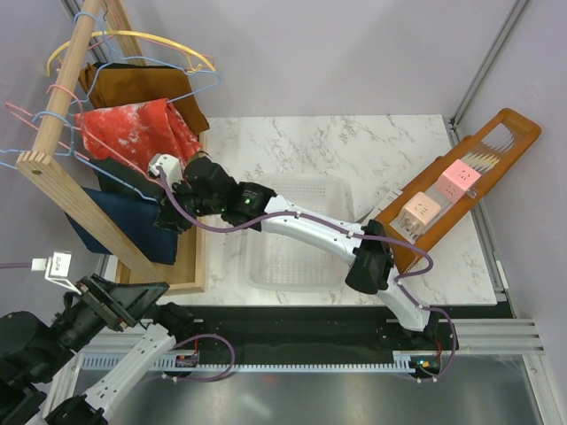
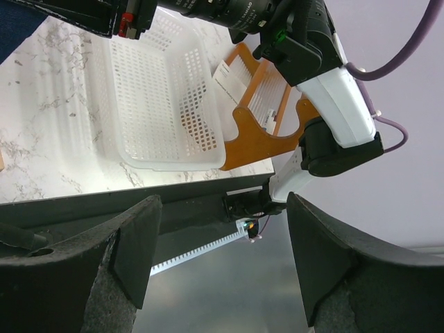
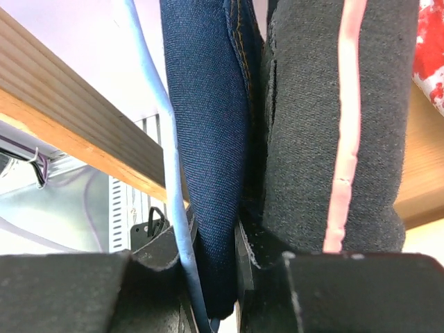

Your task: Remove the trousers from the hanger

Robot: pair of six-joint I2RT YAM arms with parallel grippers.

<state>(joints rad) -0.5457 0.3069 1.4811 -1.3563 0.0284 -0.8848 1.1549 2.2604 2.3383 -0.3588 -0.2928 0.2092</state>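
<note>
though its jaws are hidden at left overhead, the right gripper (image 3: 218, 284) pinches folded dark blue denim trousers (image 3: 208, 139); the left gripper (image 2: 222, 257) gapes empty.

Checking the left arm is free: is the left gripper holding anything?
No: in the left wrist view the left gripper is open, its jaws wide apart with nothing between them.

white basket (image 1: 292, 266) beside orange rack (image 1: 518, 128) on marble table (image 1: 337, 146).

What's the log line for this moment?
right gripper: shut on dark blue denim trousers beside light blue wire hanger | left gripper: open, empty | trousers: not yet off hanger
</note>
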